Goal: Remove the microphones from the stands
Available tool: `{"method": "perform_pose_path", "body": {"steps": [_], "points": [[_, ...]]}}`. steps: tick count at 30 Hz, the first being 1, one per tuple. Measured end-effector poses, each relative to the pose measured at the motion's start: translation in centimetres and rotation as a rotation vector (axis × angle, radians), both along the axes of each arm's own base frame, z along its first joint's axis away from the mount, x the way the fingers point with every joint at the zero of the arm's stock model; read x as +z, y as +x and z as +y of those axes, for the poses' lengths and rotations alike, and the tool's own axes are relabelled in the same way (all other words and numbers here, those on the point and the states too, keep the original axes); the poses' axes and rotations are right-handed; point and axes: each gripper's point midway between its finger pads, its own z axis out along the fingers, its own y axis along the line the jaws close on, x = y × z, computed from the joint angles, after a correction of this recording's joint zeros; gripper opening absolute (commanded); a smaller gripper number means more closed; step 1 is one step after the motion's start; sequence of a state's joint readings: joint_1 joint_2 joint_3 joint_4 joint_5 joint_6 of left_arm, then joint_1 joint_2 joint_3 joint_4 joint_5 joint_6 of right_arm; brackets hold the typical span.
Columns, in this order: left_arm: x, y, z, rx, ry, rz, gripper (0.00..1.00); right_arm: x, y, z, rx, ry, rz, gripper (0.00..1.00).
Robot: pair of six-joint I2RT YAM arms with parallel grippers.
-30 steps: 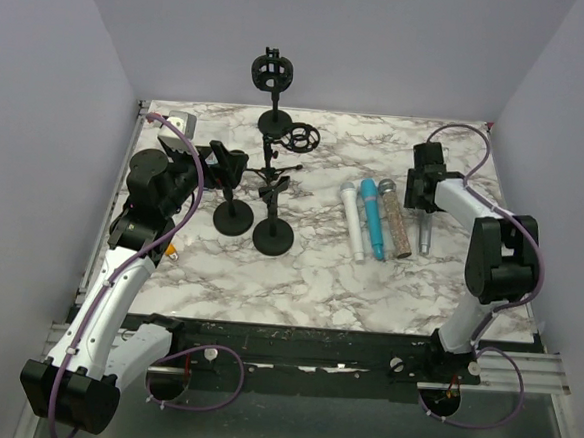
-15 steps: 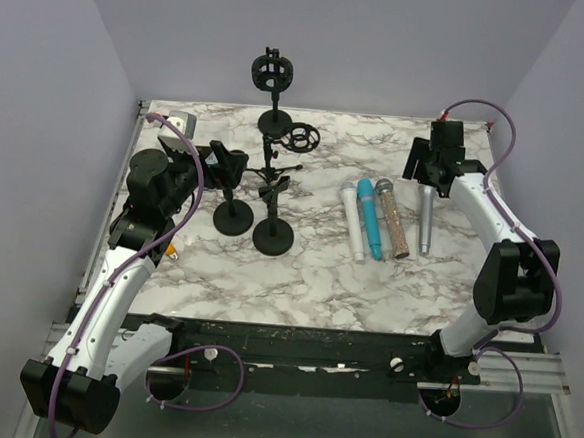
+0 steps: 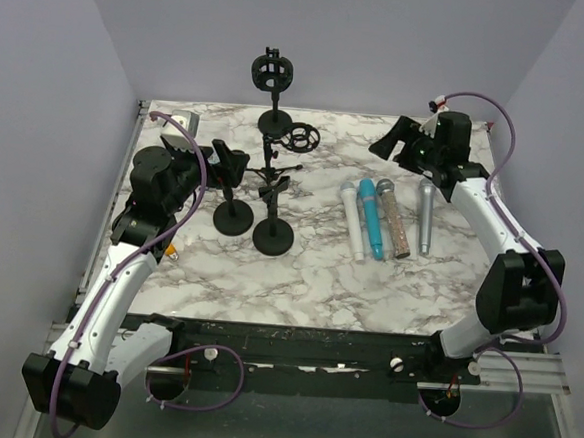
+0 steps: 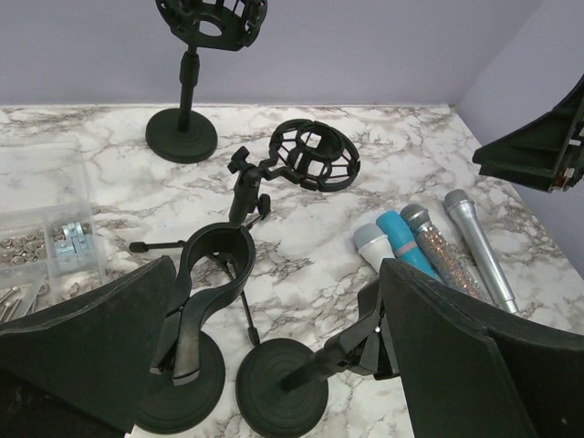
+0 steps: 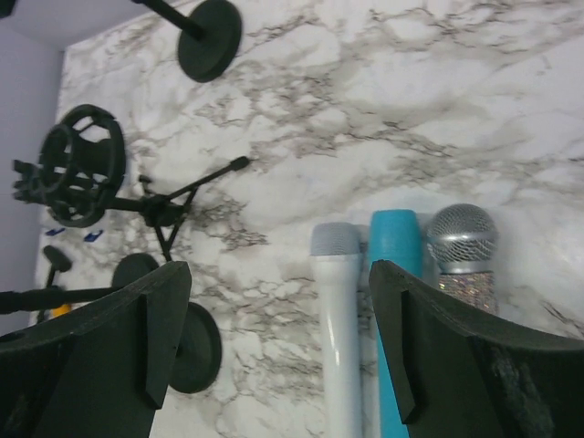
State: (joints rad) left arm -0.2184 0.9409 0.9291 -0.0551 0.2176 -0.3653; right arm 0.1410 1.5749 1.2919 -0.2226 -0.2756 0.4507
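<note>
Four microphones lie side by side on the marble table: white [image 3: 353, 219], blue [image 3: 372, 218], glittery [image 3: 397, 222] and silver [image 3: 425, 216]. They also show in the left wrist view, the silver one [image 4: 476, 245] at the far right. The clip stand [image 3: 234, 213] [image 4: 213, 266] and the other black stands hold no microphone. My left gripper [image 3: 232, 165] [image 4: 274, 315] is open, its jaws either side of the clip stand and the neighbouring stand [image 4: 281, 391]. My right gripper [image 3: 393, 144] [image 5: 278, 301] is open and empty, raised above the table behind the microphones.
A tall stand with a shock mount [image 3: 273, 75] stands at the back. A tripod stand with a shock mount [image 3: 303, 138] [image 5: 82, 164] stands mid-table. A clear parts box [image 4: 46, 233] sits at the far left corner. Walls enclose three sides.
My right gripper has lifted off the silver microphone, moved back and turned to the left. The silver microphone stays flat on the table. The left arm has barely moved.
</note>
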Motion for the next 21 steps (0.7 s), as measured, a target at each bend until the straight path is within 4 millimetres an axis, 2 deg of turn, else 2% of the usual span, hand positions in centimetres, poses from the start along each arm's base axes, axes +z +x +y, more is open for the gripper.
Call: {"method": "perform_pose_path", "body": {"steps": [5, 11, 16, 20, 21], "points": [[-0.2, 0.1, 0.0, -0.002, 0.013, -0.002, 0.99, 1.4, 2.5, 3.6, 0.109, 0.178, -0.041, 0.97], [-0.3, 0.6, -0.1, -0.007, 0.034, -0.001, 0.98, 2.2, 6.3, 8.4, 0.222, 0.408, -0.075, 1.0], [-0.4, 0.6, 0.0, -0.007, 0.047, -0.006, 0.99, 4.0, 9.7, 13.4, 0.317, 0.567, -0.133, 1.0], [-0.4, 0.6, 0.1, -0.007, 0.06, -0.008, 0.99, 5.2, 11.8, 18.3, 0.4, 0.65, -0.188, 1.0], [-0.5, 0.6, 0.1, -0.006, 0.061, -0.007, 0.99, 5.4, 12.3, 18.7, 0.406, 0.664, -0.203, 1.0]]}}
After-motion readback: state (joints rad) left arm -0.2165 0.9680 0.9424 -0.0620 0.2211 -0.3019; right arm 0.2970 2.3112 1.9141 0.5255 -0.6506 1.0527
